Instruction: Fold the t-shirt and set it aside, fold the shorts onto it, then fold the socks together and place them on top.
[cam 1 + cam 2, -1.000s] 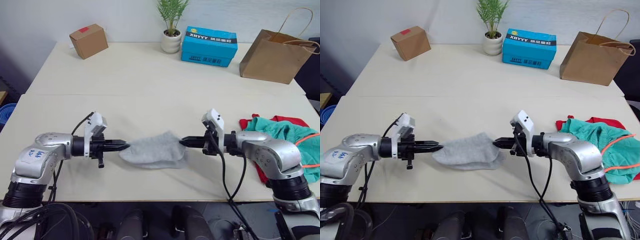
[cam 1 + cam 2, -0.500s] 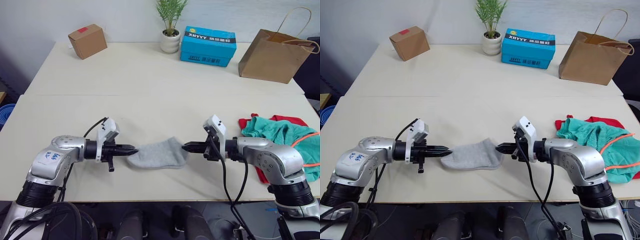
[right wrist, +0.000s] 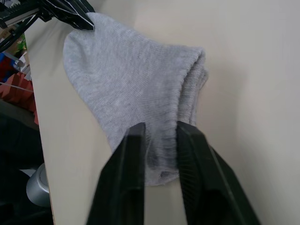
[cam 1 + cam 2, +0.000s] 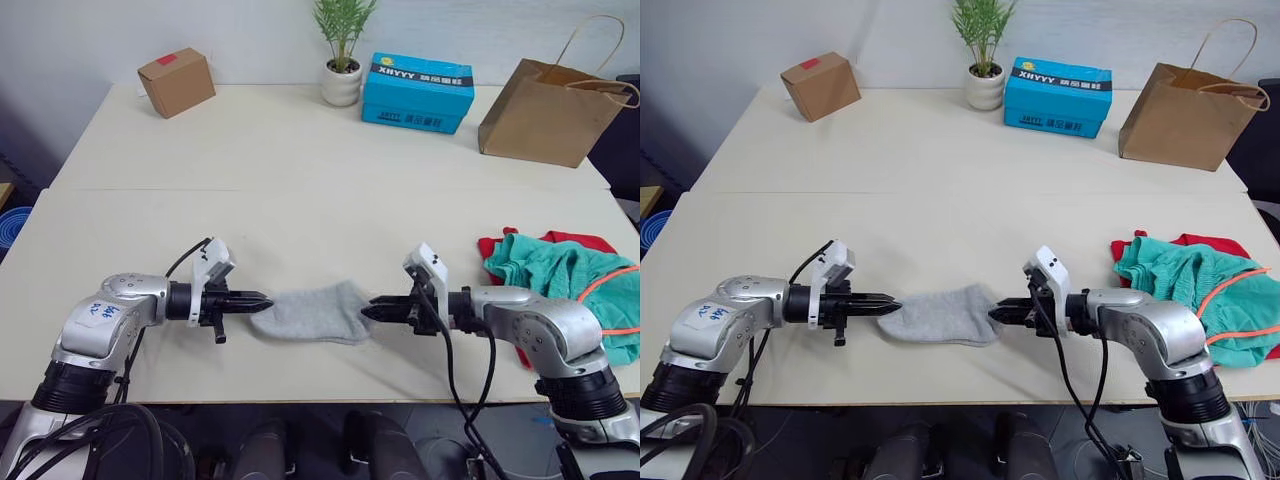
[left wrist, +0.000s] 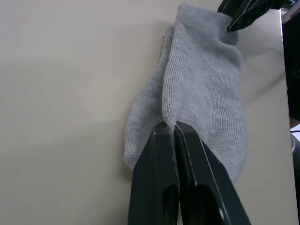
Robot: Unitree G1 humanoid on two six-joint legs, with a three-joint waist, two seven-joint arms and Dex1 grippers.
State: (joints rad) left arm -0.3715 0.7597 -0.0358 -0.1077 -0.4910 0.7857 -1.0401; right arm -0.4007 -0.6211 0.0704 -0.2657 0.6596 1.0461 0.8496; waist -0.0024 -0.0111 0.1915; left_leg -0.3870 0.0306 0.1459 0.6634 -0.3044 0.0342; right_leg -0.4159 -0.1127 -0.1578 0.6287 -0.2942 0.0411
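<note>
socks (image 4: 312, 313), two stacked, left end effector (image 4: 262, 299) pinching an end, right end effector (image 4: 368, 311) slightly open at the other

An office or lab-like room: a wide, pale beige tabletop (image 4: 300, 150) against a plain light wall, carrying a small brown cardboard box (image 4: 177, 82), a potted green plant in a white pot (image 4: 342, 60), a blue printed carton (image 4: 418, 92) and a brown paper carrier bag (image 4: 548, 105).

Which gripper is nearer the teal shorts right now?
Right. The right gripper is slightly open at the socks' end towards the shorts. The left gripper clamps their far end, away from the shorts.
</note>
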